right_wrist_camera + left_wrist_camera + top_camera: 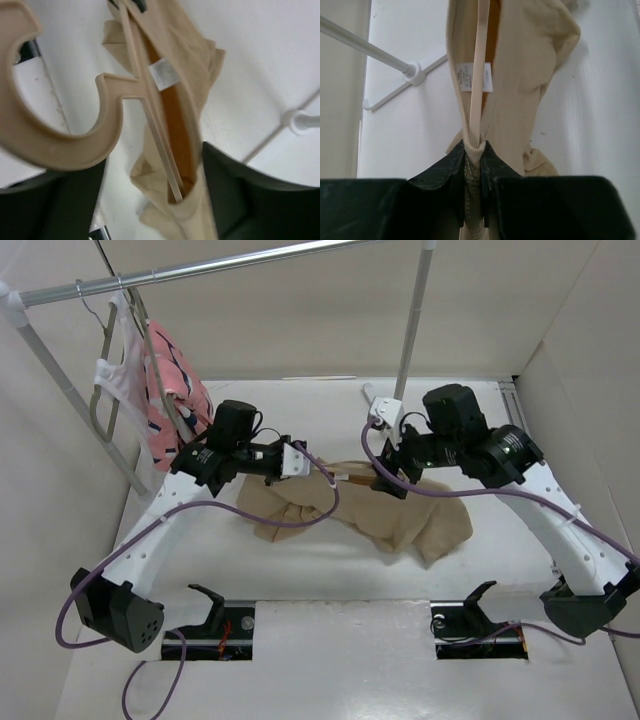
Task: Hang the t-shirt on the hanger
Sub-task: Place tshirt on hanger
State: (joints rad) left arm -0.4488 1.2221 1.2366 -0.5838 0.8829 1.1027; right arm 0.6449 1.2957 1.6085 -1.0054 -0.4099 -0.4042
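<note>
The tan t-shirt (400, 522) lies crumpled on the white table between the two arms. My left gripper (300, 462) is shut on its ribbed collar (474, 150), and the white neck label (474, 77) shows just beyond. The pale peach hanger (55, 135) has its hook close to the right wrist camera. One arm of the hanger (481, 65) runs inside the neck opening. My right gripper (383, 480) stands at the other side of the collar. Its jaws are wide apart in the right wrist view (155, 160), with the collar fabric lying against the right finger (235, 190).
A clothes rail (200, 270) crosses the back left with grey hangers holding a pink patterned garment (175, 390) and a white one (118, 380). The rack's upright pole (412, 330) and its foot (412, 70) stand behind the shirt. Cardboard walls close in both sides.
</note>
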